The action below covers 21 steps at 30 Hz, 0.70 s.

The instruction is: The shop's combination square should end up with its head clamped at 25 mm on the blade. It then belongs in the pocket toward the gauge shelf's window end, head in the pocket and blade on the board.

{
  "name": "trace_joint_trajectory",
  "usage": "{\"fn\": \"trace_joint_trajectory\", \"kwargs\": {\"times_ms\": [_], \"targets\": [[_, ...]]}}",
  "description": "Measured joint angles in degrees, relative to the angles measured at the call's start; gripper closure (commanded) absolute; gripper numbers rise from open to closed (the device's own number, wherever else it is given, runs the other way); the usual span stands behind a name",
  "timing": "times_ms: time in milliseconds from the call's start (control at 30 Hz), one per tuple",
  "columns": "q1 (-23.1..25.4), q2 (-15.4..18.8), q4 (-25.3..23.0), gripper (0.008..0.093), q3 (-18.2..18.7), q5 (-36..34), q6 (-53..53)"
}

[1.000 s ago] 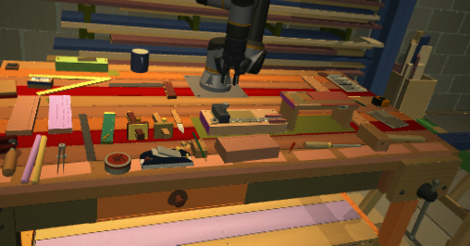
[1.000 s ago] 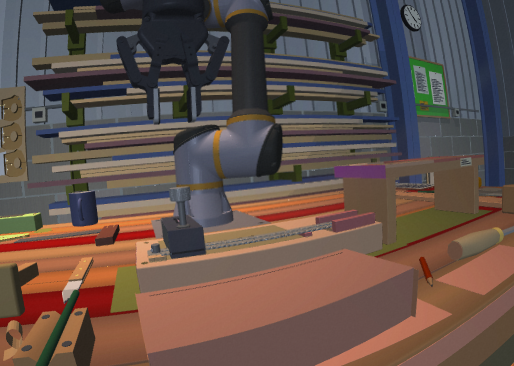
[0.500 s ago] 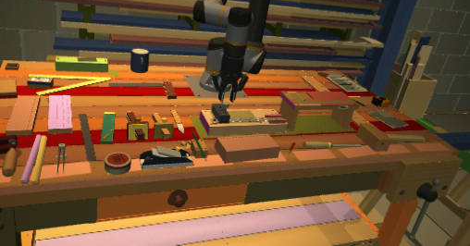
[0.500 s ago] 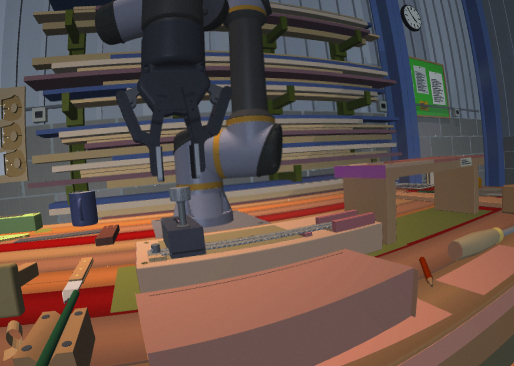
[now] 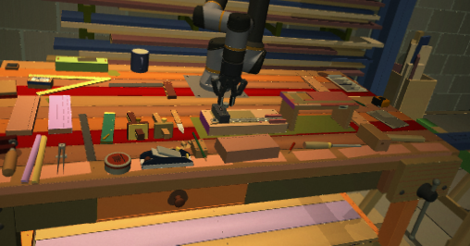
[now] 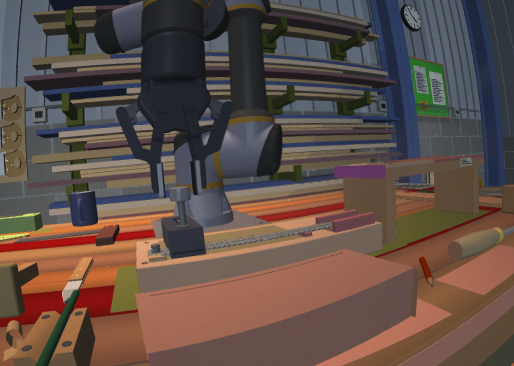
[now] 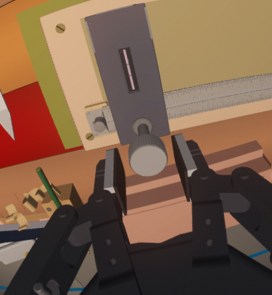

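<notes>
The combination square's dark head (image 6: 183, 237) sits near the left end of its steel blade (image 6: 260, 238), and both lie on a pale board (image 6: 260, 260) at the bench's middle. A knurled lock knob (image 7: 148, 155) stands up from the head. My gripper (image 6: 177, 179) hangs just above that knob, open and holding nothing, its fingers on either side of the knob in the wrist camera. The blade runs right toward a small purple block (image 6: 352, 221). The gauge shelf (image 5: 317, 105), a low wooden bridge with a purple end, stands to the right of the board.
A pink-brown block (image 6: 272, 305) lies right in front of the board, toward the bench's front edge. Left of it are a plane (image 5: 165, 157), small wooden jigs (image 5: 137, 128) and a chisel. A screwdriver (image 5: 330, 144) and a red pencil (image 6: 425, 271) lie to the right.
</notes>
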Motion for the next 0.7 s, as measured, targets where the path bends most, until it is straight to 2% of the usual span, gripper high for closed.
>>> {"fn": "trace_joint_trajectory", "kwargs": {"times_ms": [700], "targets": [[0.0, 1.37, -2.63, 0.0594, 1.32, 0.0, 0.0]]}}
